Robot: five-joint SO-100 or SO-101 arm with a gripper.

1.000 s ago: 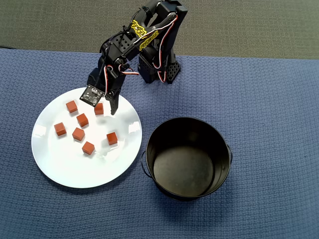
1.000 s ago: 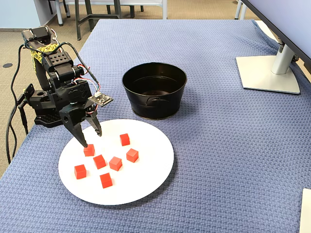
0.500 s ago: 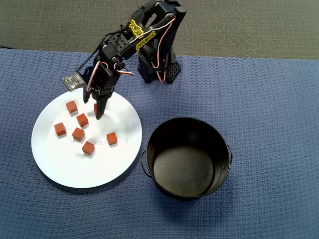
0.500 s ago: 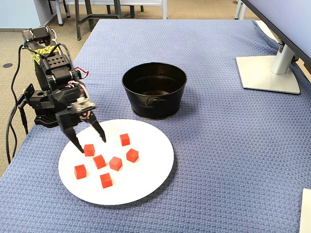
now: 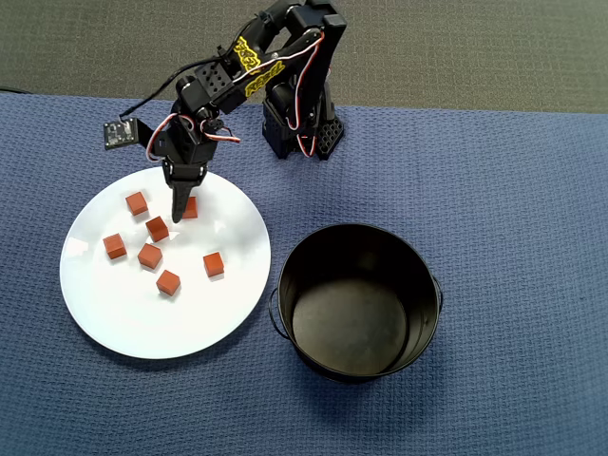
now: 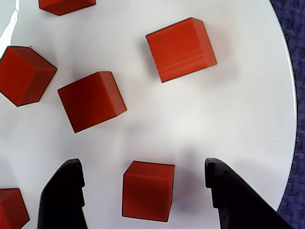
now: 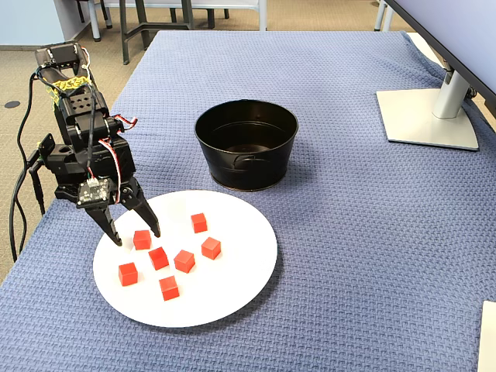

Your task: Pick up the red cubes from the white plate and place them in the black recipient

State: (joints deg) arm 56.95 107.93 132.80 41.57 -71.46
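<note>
In the wrist view, the hand (image 6: 143,191) is open; its two dark fingertips stand at the bottom edge, one at each side of a cube (image 6: 147,191). The cube lies between the fingertips and touches neither. A gap of bare plate (image 6: 248,109) shows on both sides of it. Four more cubes lie beyond it in this view, and a sixth is cut off at the lower left corner.

In the fixed view, the hand (image 7: 133,232) points down at the left edge of the plate (image 7: 240,271), with the fingertips low over it and the same cube (image 7: 142,239) between them. The other cubes lie in a loose cluster across the middle of the plate, all apart from one another. Seven cubes are counted on the plate in the overhead view; one (image 5: 191,207) is partly covered by the hand (image 5: 178,214). A small dark board sticks out from the side of the wrist.

Beyond the plate in the fixed view stands the pot (image 7: 246,144), upright, near the plate but not touching it. No cube shows inside it. The plate and pot rest on a blue woven cloth (image 7: 349,232) that covers the table. A monitor stand (image 7: 428,116) sits at the far right.
</note>
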